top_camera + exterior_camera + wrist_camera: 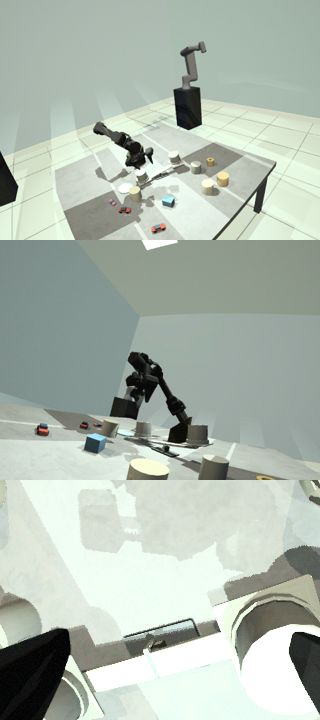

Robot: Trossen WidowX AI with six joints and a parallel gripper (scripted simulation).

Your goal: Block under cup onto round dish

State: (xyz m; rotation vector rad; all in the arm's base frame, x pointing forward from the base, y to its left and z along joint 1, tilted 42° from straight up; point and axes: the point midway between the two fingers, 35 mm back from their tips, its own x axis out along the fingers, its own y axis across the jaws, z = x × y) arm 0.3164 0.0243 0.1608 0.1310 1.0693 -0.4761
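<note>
The balance beam [164, 170] [200, 656] bears two pale grey cups, both upright on its end plates. The dish-side cup [141, 175] [143, 429] [272, 680] shows large at the right of the wrist view. The far cup [174, 157] [197, 434] [65, 700] is partly behind a finger there. I cannot clearly tell which end is lower. No block shows under either cup. My gripper [145, 166] [142, 405] [182, 642] is open and empty, pointing down above the balance, apart from both cups. The round pale dish [125, 188] [125, 432] holds nothing visible.
A tan cylinder [135, 194] [109, 429] stands beside the dish. A grey cylinder [195, 167] [214, 468] [17, 622] stands near the far cup. A blue box [168, 201] [95, 443] lies before the balance. Several toy cars and other cylinders stand around.
</note>
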